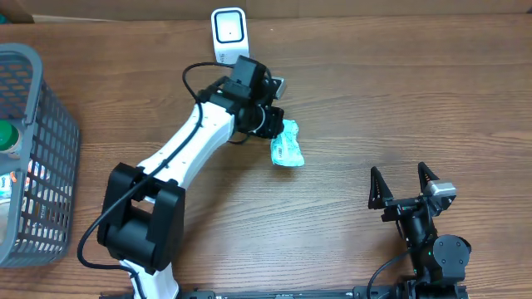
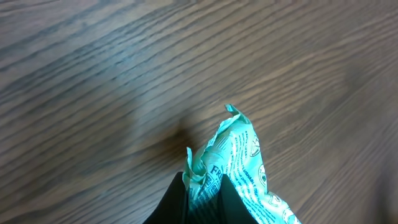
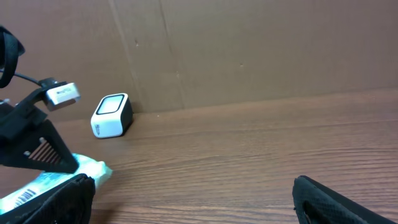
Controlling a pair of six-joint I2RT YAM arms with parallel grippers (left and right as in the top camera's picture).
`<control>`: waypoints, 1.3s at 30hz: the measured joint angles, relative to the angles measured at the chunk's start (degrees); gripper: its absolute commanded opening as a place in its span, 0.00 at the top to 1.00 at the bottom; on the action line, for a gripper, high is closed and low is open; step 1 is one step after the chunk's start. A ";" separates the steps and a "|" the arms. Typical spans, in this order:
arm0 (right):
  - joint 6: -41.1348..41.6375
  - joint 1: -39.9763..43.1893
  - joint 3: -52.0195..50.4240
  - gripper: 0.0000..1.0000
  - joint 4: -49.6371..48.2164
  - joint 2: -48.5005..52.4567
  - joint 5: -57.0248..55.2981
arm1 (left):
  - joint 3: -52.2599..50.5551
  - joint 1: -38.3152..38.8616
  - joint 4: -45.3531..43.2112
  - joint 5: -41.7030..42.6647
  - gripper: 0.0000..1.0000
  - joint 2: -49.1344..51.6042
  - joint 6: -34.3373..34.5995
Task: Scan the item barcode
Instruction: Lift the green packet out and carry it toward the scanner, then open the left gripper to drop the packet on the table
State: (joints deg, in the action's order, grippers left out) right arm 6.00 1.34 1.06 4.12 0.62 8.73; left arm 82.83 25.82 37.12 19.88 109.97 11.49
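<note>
Left gripper [image 1: 276, 126]: clamped on 1 teal packet [image 1: 288, 147], frame centre; scanner [image 1: 228, 30] lies upper left, packet's long axis trailing lower right.

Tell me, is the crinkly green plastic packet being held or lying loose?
Held. The left gripper is shut on one end of the crinkly green plastic packet.

The left arm [image 1: 187, 141] has a long white shell link set between bulky black joint housings, and a thin black cable [image 1: 185, 76] runs along it in loose loops. The right arm [image 1: 434, 245] is black all over, with two slim, pointed black fingers [image 1: 378, 189] and a small silver-grey camera block [image 1: 439, 190] at its wrist.
</note>
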 measured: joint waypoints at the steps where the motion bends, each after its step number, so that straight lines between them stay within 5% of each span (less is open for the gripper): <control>1: -0.02 0.00 0.00 0.00 0.00 0.00 0.00 | 0.00 0.57 -0.20 -0.92 0.96 0.00 0.76; 19: 0.00 0.00 0.00 0.00 0.00 0.00 0.00 | 0.00 4.96 -5.05 -7.96 0.95 3.82 11.58; 29: -0.02 0.00 0.00 0.00 0.00 0.00 0.00 | -0.02 4.96 -3.04 -7.15 0.52 5.14 13.44; 39: 0.00 0.00 0.00 0.00 0.00 0.00 0.02 | 13.42 2.78 14.19 -8.66 0.51 4.22 10.88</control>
State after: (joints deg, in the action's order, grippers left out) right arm 6.00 1.34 1.06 4.12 0.62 8.75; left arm 96.25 28.60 51.31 11.22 114.19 22.37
